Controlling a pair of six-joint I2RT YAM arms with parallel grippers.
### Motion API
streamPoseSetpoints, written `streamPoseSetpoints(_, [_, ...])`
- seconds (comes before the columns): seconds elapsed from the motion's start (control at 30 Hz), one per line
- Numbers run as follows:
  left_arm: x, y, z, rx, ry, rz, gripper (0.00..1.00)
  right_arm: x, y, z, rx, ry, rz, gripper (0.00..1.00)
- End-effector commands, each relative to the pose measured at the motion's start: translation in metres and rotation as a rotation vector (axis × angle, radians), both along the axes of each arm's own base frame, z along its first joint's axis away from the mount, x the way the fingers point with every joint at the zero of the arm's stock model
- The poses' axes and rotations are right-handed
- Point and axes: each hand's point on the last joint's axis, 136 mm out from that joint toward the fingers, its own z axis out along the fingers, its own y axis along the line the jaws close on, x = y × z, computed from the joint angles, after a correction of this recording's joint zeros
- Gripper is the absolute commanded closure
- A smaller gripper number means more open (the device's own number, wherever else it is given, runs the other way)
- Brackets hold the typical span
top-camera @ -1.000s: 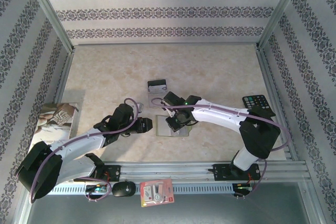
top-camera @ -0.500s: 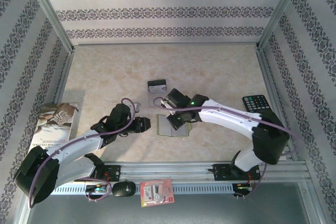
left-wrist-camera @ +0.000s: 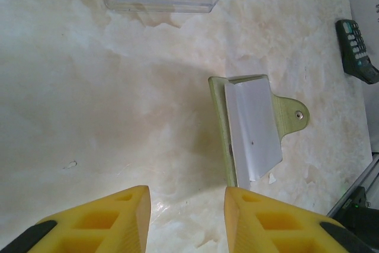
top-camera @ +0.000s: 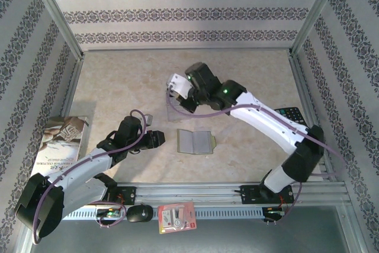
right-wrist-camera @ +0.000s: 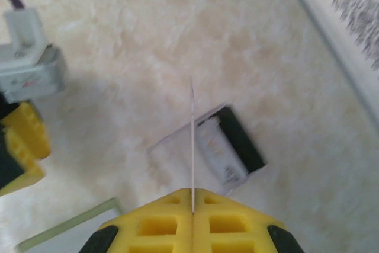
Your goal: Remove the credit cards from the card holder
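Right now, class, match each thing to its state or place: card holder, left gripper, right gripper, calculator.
Things:
1 card holder
2 left gripper
3 right gripper
4 calculator

States or places:
A shut on a thin card
B lying open on the table
C open, holding nothing
D near the table's right edge

Pairs: 1-B; 2-C; 3-A; 4-D

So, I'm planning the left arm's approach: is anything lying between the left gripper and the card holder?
Nothing: in the left wrist view, bare table runs from the left gripper to the card holder.
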Motion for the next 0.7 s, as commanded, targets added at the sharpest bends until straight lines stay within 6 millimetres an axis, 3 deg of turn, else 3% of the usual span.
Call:
streamPoseSetpoints(0.0, [0.002,0.005,-0.001,0.011,0.019,0.016,0.62,0.010,-0.003,0.002,-0.110,-0.055,0.127,1.00])
streamPoseSetpoints(0.1, [0.004,0.005,-0.002,0.029,0.030,0.012,0.63,0.024,0.001,0.003,-0.142,-0.067,0.178,1.00])
streamPoseSetpoints(0.47, [0.016,0.005,-0.003,0.022,0.029,0.036,0.63,0.056,0.005,-0.077,-0.315,0.023,0.299,1.00])
streamPoseSetpoints(0.67, [0.022,0.007,-0.002,0.018,0.033,0.034,0.63,0.068,0.007,-0.105,-0.370,0.010,0.307,1.00])
